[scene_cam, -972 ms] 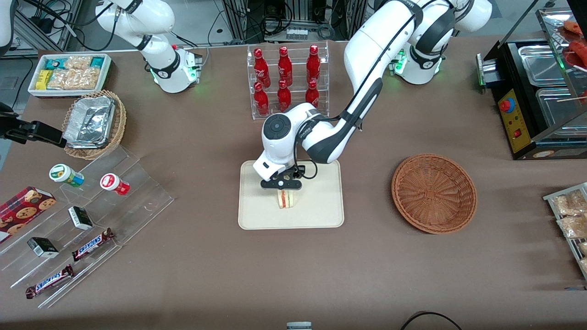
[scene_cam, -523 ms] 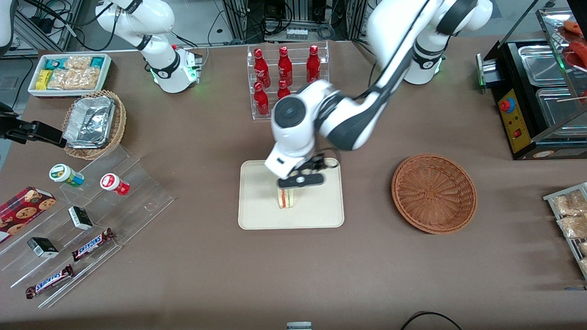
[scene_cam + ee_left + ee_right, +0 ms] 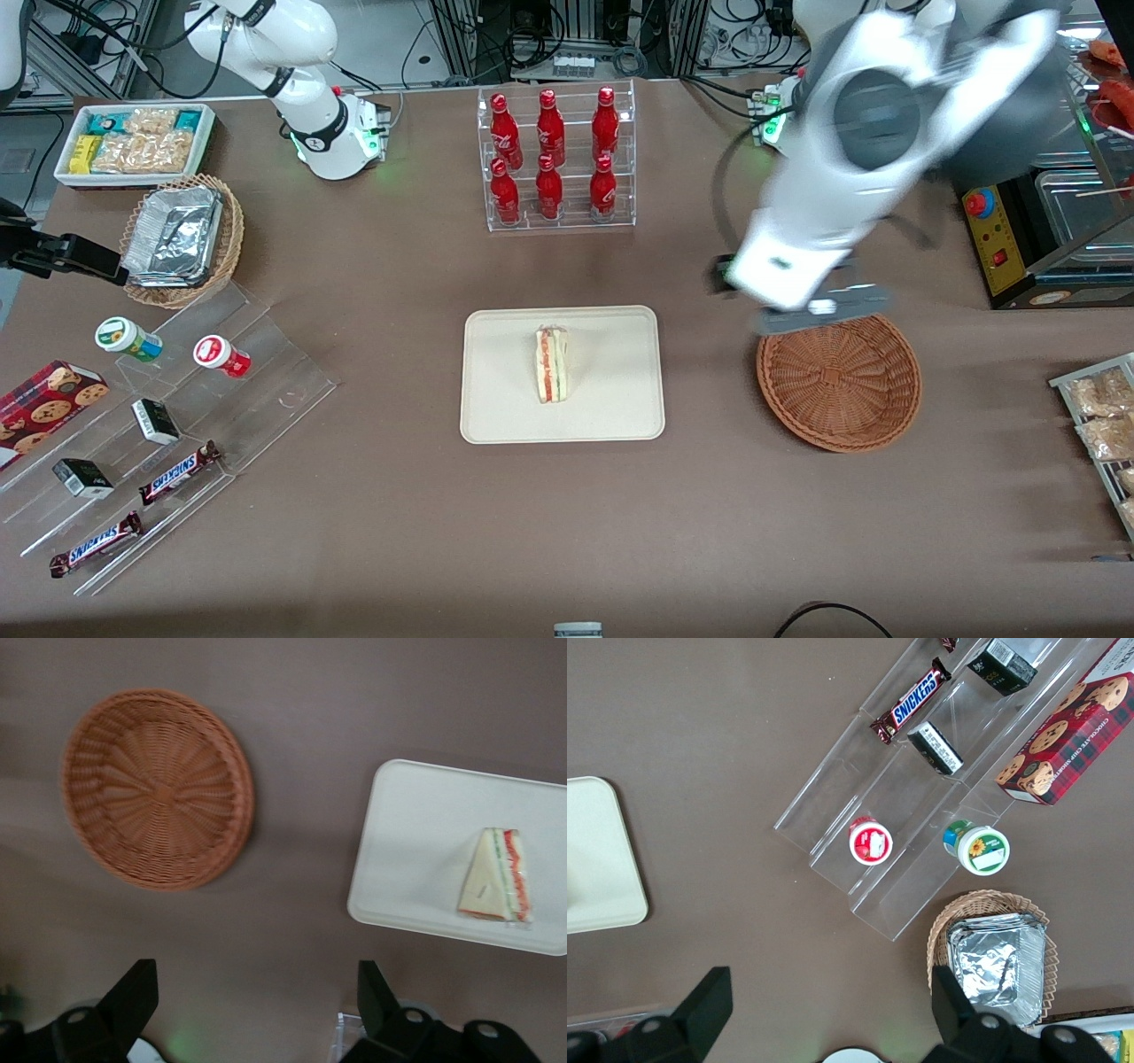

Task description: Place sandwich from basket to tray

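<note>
The sandwich (image 3: 551, 364) (image 3: 496, 888), a pale wedge with red and green filling, lies alone on the cream tray (image 3: 611, 390) (image 3: 416, 842) mid-table. The reddish-brown wicker basket (image 3: 837, 377) (image 3: 158, 788) stands beside the tray toward the working arm's end, with nothing in it. My gripper (image 3: 819, 315) (image 3: 255, 992) hangs high above the basket's rim farthest from the front camera, well away from the sandwich. Its fingers are spread wide and hold nothing.
A clear rack of red bottles (image 3: 555, 159) stands farther from the camera than the tray. Toward the parked arm's end are a stepped acrylic shelf of snacks (image 3: 168, 416), a tan basket of foil trays (image 3: 182, 239) and a white snack bin (image 3: 133, 142). A black appliance (image 3: 1036, 195) sits near the working arm.
The gripper has left the sandwich on the tray, risen, and swung from over the tray to over the basket's rim. The sandwich now lies uncovered.
</note>
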### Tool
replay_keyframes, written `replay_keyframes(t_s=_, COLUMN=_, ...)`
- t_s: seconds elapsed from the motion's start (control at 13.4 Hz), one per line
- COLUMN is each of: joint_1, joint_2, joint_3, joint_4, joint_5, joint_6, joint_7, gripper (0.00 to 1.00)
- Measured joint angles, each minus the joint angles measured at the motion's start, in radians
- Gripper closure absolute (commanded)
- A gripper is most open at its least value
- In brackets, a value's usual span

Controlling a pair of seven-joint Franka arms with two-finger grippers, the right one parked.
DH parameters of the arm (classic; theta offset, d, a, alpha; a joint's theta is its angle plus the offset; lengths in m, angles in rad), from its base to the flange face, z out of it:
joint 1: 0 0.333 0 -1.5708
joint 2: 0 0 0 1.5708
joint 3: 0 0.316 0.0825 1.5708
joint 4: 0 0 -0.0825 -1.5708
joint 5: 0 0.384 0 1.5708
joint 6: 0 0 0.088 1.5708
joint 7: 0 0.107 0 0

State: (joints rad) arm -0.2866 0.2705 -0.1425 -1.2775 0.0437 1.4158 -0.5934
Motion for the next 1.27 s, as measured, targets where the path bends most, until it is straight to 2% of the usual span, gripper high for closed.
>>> replay_keyframes(t_s=0.45, joint_1=0.233, joint_2=-0.135, joint_3=0.013, joint_4=-0.095, joint_5=-0.008, joint_6=-0.073, joint_7=0.325, gripper=0.01)
replay_keyframes(t_s=0.9, joint_1=0.254, joint_2=-0.2, joint_3=0.214, joint_4=-0.147, joint_5=-0.021, joint_6=-0.075, joint_7=0.594, gripper=0.01)
replay_keyframes(t_s=1.27, joint_1=0.245, joint_2=-0.245, joint_3=0.258, joint_4=-0.163, joint_5=-0.022, joint_6=-0.075, joint_7=0.654, gripper=0.01)
